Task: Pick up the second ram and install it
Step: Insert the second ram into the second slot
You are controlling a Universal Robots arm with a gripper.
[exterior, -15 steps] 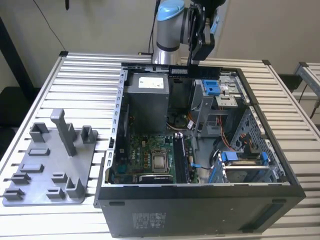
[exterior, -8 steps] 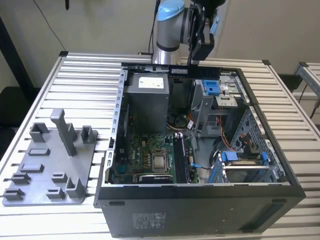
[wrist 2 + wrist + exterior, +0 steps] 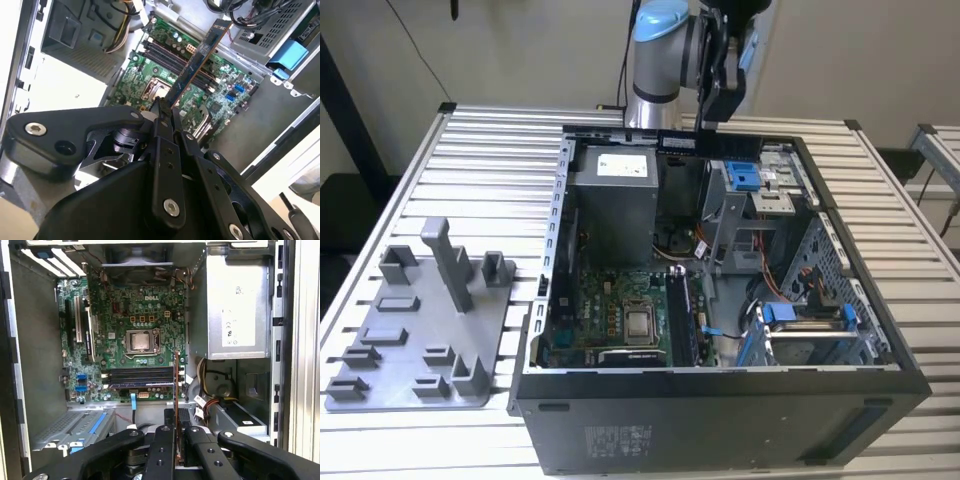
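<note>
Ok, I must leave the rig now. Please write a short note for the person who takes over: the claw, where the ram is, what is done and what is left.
Claw: shut on the second ram.
Position: in the exterior view the ram is held in the air, roughly level, over the far side of the open computer case. In the first wrist view the motherboard and its memory slots lie below it, with a clear gap.
Done: the ram is picked up.
Left: it is not yet seated in any slot. I cannot tell which slots are already filled.
</note>
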